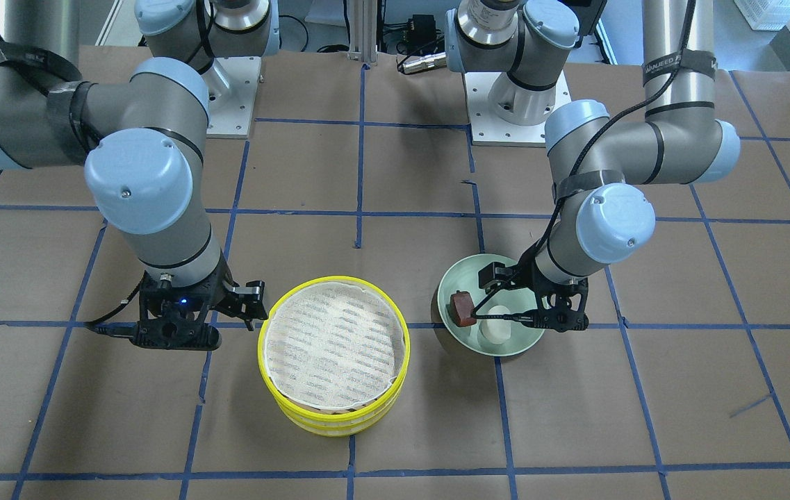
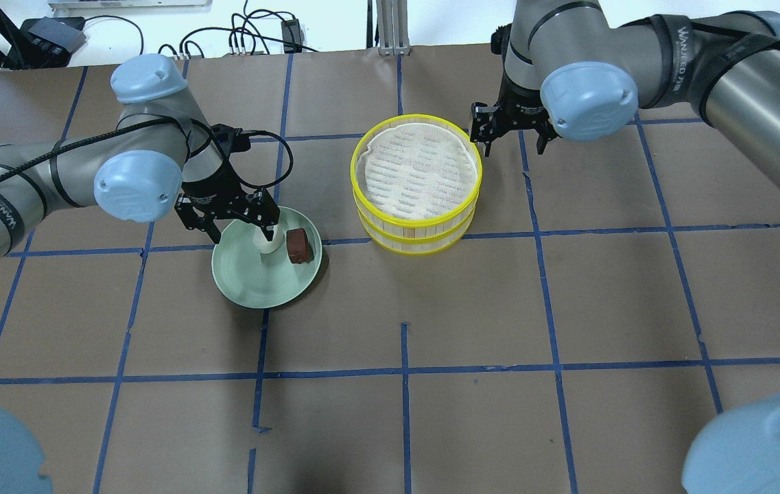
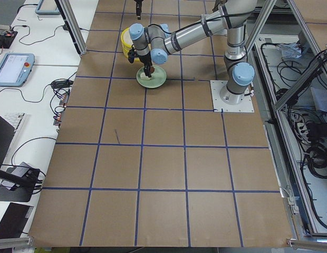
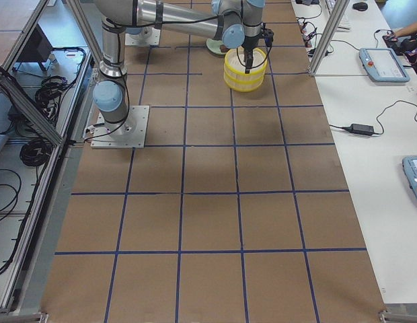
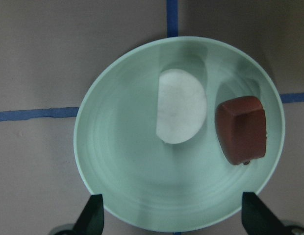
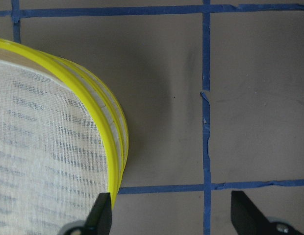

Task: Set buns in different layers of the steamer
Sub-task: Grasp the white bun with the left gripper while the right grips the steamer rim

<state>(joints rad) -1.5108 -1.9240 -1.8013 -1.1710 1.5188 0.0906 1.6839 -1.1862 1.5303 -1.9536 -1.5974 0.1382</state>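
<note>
The white bun (image 5: 181, 112) and the reddish-brown bun (image 5: 241, 129) lie side by side in a pale green plate (image 5: 122, 161). My left gripper (image 5: 174, 215) hovers open well above the plate, its fingers spanning the plate's near rim. From overhead the left gripper (image 2: 232, 223) partly covers the white bun (image 2: 267, 241), with the brown bun (image 2: 298, 245) beside it. The two steamer layers (image 2: 362, 199) stand stacked, yellow-rimmed, the top liner bare. My right gripper (image 2: 510, 134) is open and empty beside the stack's rim (image 6: 110, 132).
The brown paper-covered table has a grid of blue tape lines (image 2: 403, 370). The plate (image 2: 245, 281) sits left of the steamer stack with a gap between them. Both arm bases (image 1: 513, 104) stand at the robot's side of the table.
</note>
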